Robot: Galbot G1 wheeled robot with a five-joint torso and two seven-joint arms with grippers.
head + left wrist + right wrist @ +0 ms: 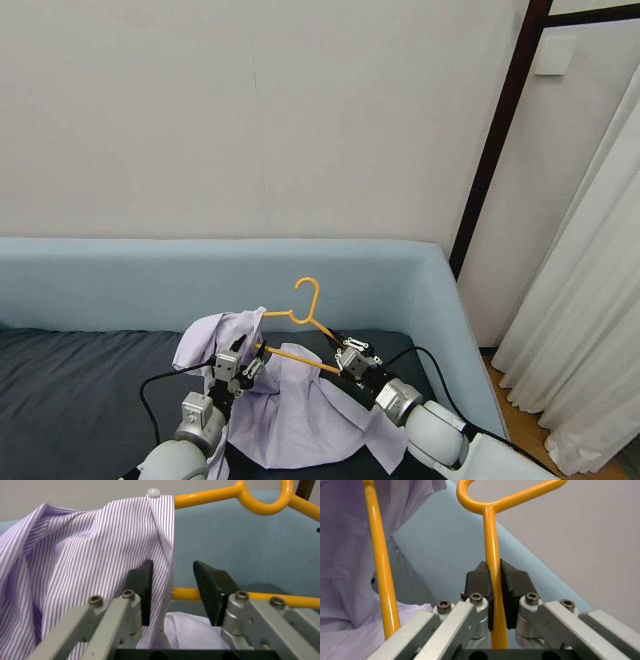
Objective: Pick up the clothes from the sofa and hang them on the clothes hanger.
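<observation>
A yellow hanger [308,322] is held up over the sofa seat, hook upward. My right gripper [345,357] is shut on one sloping arm of the hanger [492,536], the fingers [512,588] pinching the rod. A purple striped shirt [290,410] drapes over the hanger's other shoulder and hangs down to the seat. My left gripper [245,365] is open just beside it. In the left wrist view the shirt [75,555] has its front edge hanging between the spread fingers [140,592], with the hanger [260,506] crossing above and behind.
The sofa has a light blue back [150,280], a dark seat [70,380] and a blue side arm [450,330] on the right. Beyond that arm stand a dark door frame [495,150] and white curtains [590,330].
</observation>
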